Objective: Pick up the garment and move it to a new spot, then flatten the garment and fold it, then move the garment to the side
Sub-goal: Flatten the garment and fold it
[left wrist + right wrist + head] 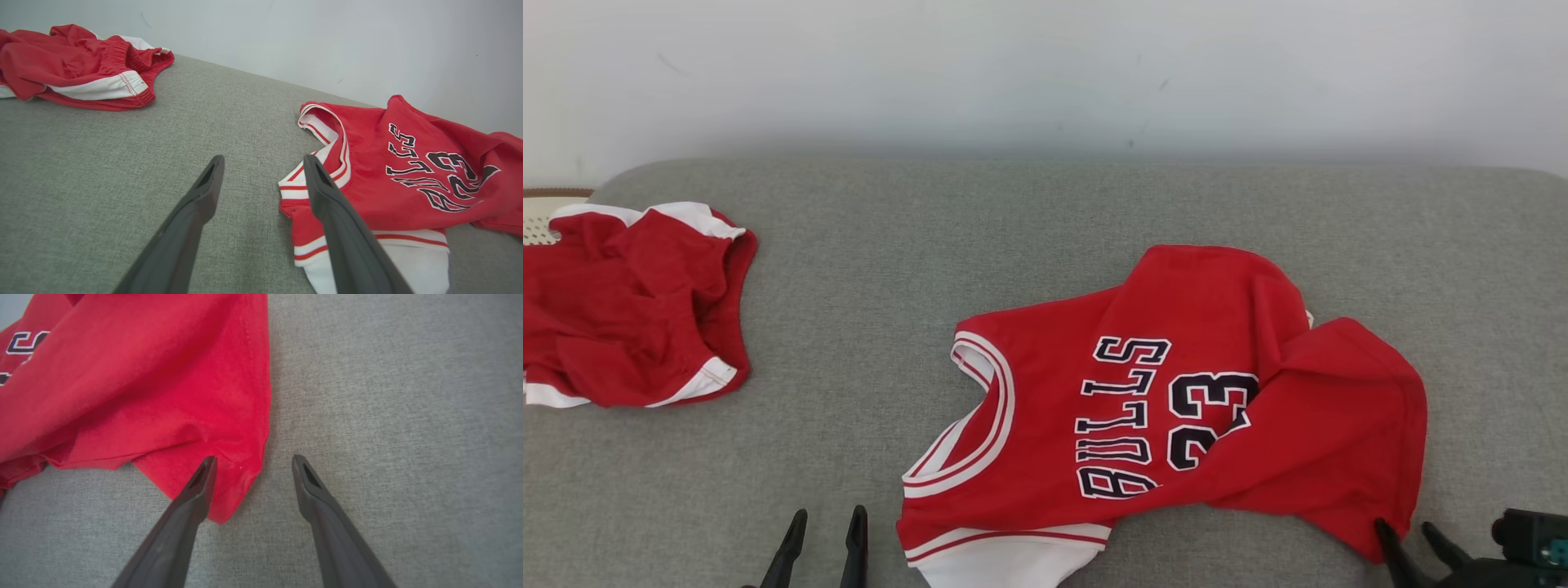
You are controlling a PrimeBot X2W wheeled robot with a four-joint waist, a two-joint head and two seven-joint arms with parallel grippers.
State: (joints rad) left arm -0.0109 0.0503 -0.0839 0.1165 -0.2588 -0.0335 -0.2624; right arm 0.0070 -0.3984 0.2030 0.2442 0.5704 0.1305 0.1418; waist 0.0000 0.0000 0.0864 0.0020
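Garment: the red sleeveless basketball jersey (1176, 408) with black lettering lies right of middle on the grey woven cushion (1045, 220). Its neck points toward our left and its hem toward our right. The lower part is doubled over the number, so it is not flat.
Left gripper: our left gripper (828, 513) has its two dark fingers spread with nothing between them. It is over bare cushion, just beside the white-trimmed shoulder band (291, 191).
Right gripper: our right gripper (253, 458) is likewise parted and empty, straddling the near hem corner (235, 490). One finger overlaps the cloth and the other is over bare cushion. We cannot tell whether it touches.
Step, as we judge it: taking hold of the jersey's two near corners to lift or spread it.
Left grip: we shift sideways onto the shoulder band before closing, since the gap is off the cloth.
Right grip: we reach deeper past the hem seam, so the corner cannot slip out.
Tension: we draw both grips apart evenly and low, so the doubled part opens out.
Keep clear: the crumpled red shorts with white trim (629, 310) lie well apart at far left, and we leave them alone.
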